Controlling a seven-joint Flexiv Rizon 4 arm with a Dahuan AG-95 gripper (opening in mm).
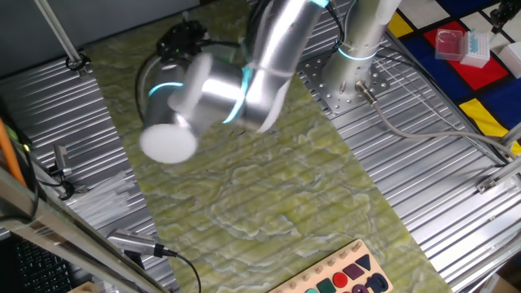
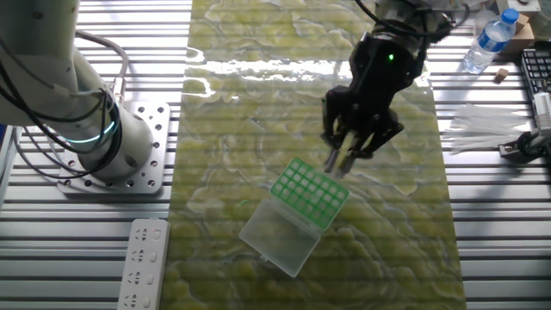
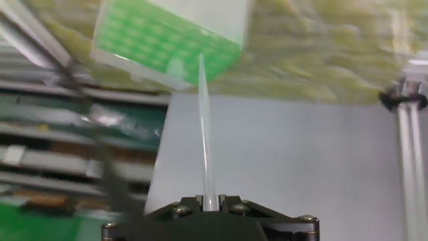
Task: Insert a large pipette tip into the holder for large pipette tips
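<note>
Hand [image 2: 342, 160] clamped on the large pipette tip [image 3: 205, 127] hovers at the two o'clock corner of the holder for large pipette tips [image 2: 309, 194]; a clean insertion likely needs the tip vertical over one hole.

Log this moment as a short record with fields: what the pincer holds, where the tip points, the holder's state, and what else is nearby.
pincer: the pincer is shut on the large pipette tip
tip aim: narrow end toward the green grid, near its edge, not yet in a hole
holder: the holder for large pipette tips, clear lid open beside it on the marbled mat
nearby: water bottle; power strip
</note>
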